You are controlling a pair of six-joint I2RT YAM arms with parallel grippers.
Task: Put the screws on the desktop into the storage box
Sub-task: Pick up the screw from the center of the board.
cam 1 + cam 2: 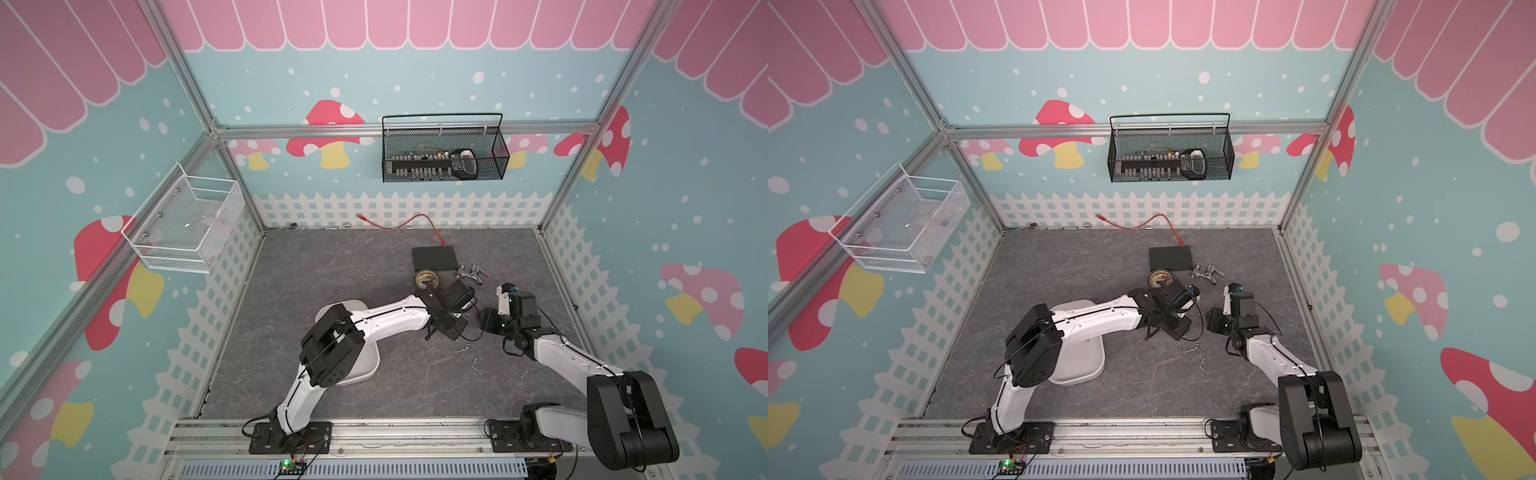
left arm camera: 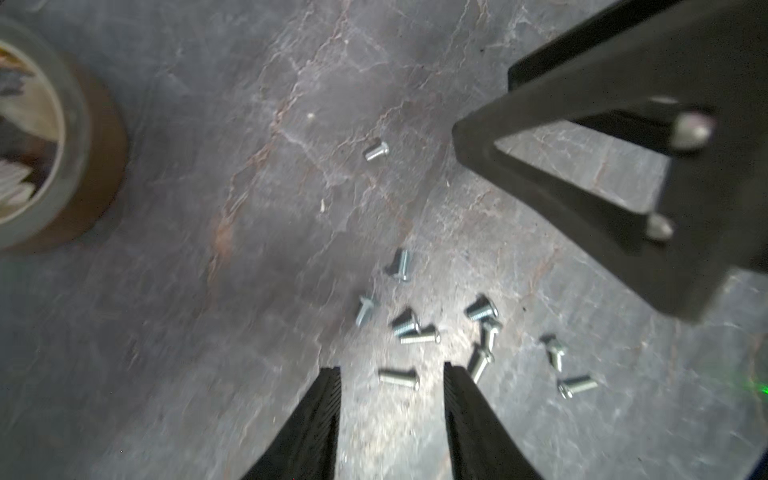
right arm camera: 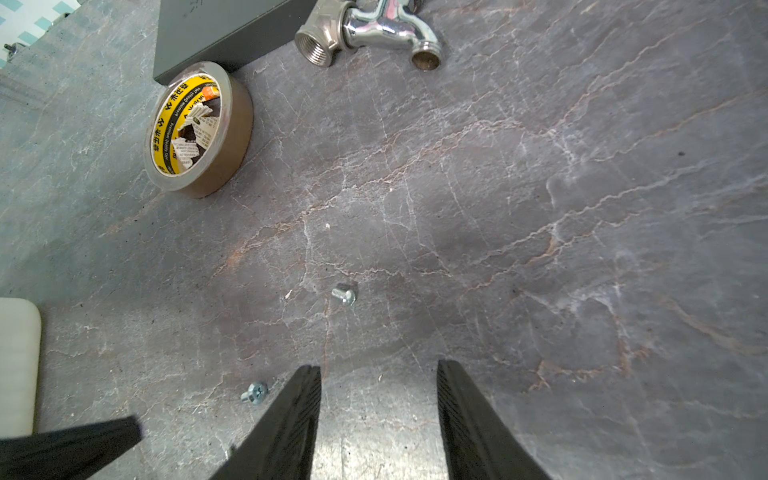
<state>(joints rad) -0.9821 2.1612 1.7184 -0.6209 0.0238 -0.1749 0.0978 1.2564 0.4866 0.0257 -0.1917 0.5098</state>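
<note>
Pick-up is the step in hand: the left gripper [image 2: 392, 368] hangs low over the desktop [image 2: 187, 311], jaws parted and empty, with one screw [image 2: 398, 378] lying flat in the gap just ahead of its tips. The other screws [image 2: 419, 336] are scattered close by, all on the right-arm side of the storage box [image 1: 368, 365] and apart from its rim; whether any lies inside it I cannot tell, since the left arm [image 1: 395, 320] covers much of it. The right gripper [image 3: 378, 365] is likewise spread and holds nothing, a lone screw [image 3: 344, 296] ahead of it. Next, I judge, the left jaws must settle to the surface, straddle that screw squarely, pinch, then carry it to the storage box
</note>
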